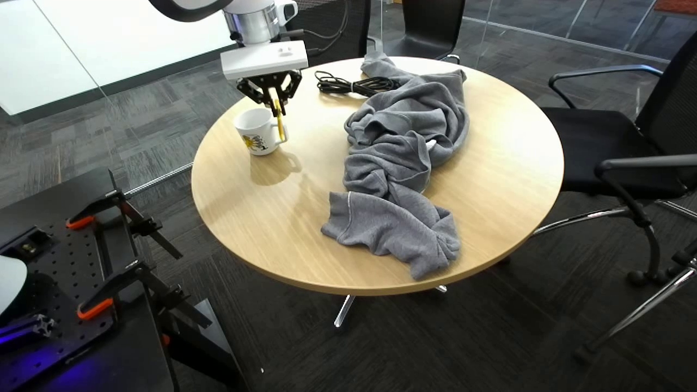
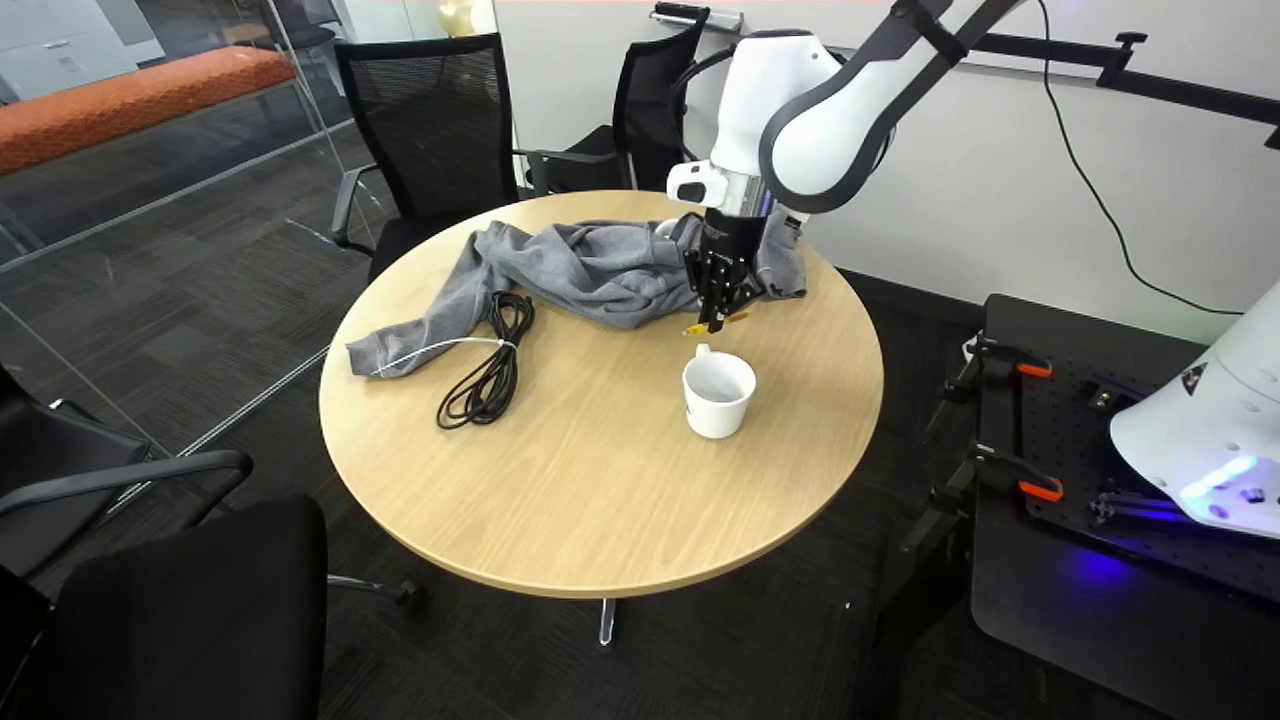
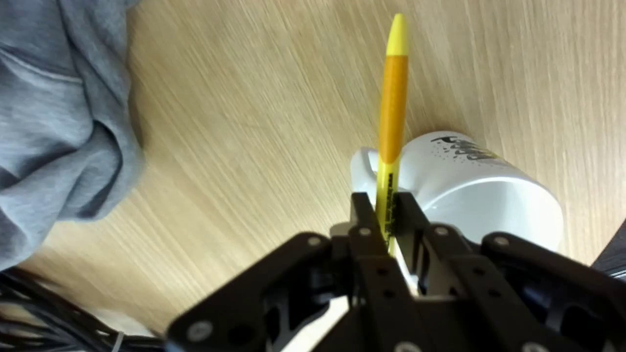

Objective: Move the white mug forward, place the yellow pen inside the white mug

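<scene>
The white mug (image 1: 261, 130) stands upright on the round wooden table, with a printed design on its side. It also shows in an exterior view (image 2: 717, 400) with its opening up, and in the wrist view (image 3: 455, 164) at the lower right. My gripper (image 3: 384, 201) is shut on the yellow pen (image 3: 394, 102), whose orange and yellow length sticks out past the fingertips. In both exterior views the gripper (image 1: 276, 109) (image 2: 714, 318) holds the pen (image 1: 281, 128) (image 2: 694, 329) above the table, on the mug's handle side. The pen is outside the mug's opening.
A crumpled grey cloth (image 1: 405, 147) lies across the table (image 1: 272, 228), also in the wrist view (image 3: 58, 122). A bundle of black cables (image 1: 356, 86) (image 2: 490, 375) lies beside it. Black chairs (image 1: 610, 136) stand around the table. A black robot stand (image 2: 1040, 590) is near the table's edge.
</scene>
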Robot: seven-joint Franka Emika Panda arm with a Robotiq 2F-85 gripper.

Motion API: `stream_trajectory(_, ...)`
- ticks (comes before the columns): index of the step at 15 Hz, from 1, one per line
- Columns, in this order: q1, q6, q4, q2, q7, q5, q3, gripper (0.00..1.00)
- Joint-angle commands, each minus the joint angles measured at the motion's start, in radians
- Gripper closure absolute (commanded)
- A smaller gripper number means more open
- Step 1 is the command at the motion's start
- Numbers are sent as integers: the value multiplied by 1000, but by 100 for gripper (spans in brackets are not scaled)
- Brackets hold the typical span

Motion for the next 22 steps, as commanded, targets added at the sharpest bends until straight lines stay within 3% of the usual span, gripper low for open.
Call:
stream_trajectory(1, -23, 38, -8, -10, -39, 56, 48, 96)
stream_trajectory(9, -50, 96, -13, -13, -81, 103, 120, 96)
stream_trajectory(15, -103, 99, -29, -15, -266, 192, 207, 96)
stream_trajectory(22, -170, 69, -23, -14, -538, 380, 283, 96)
